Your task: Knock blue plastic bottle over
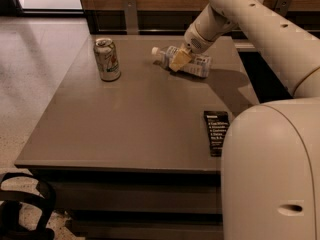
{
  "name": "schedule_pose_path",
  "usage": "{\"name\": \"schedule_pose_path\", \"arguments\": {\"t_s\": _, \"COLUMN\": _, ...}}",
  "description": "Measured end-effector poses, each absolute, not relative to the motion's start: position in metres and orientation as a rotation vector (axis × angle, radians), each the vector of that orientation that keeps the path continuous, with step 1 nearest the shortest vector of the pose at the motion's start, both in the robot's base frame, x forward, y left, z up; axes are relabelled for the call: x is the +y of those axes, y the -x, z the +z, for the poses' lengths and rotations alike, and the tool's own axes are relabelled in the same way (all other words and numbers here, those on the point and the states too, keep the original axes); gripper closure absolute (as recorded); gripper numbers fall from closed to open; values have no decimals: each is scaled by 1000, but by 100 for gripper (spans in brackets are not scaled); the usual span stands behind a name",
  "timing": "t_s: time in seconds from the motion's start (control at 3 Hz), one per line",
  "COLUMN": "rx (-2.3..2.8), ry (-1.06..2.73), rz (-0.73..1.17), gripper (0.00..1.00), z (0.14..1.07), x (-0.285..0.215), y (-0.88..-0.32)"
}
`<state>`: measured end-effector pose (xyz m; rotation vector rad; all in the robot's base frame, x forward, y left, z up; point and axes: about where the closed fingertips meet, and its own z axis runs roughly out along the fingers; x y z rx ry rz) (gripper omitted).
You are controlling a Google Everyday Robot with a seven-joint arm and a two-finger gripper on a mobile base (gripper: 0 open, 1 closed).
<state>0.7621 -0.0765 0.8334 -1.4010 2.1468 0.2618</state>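
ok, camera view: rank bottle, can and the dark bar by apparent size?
1. blue plastic bottle, lying on its side, gripper over its middle.
2-3. soda can and dark bar: look alike; bar is nearer the camera, so unranked.

Blue plastic bottle (200,67) lies on side, far end of worktop (130,124), cap toward soda can (107,59). Gripper (179,60) over bottle's middle. Can upright, well apart.
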Motion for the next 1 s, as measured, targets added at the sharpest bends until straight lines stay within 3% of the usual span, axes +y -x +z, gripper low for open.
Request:
{"name": "schedule_pose_path", "arguments": {"t_s": 0.33, "rx": 2149, "ry": 1405, "rz": 266, "gripper": 40, "z": 830, "x": -75, "y": -762}}
{"name": "schedule_pose_path", "arguments": {"t_s": 0.67, "rx": 2151, "ry": 1410, "rz": 271, "gripper": 9, "z": 827, "x": -72, "y": -762}}
{"name": "schedule_pose_path", "arguments": {"t_s": 1.0, "rx": 2151, "ry": 1410, "rz": 271, "gripper": 0, "z": 827, "x": -72, "y": -762}}
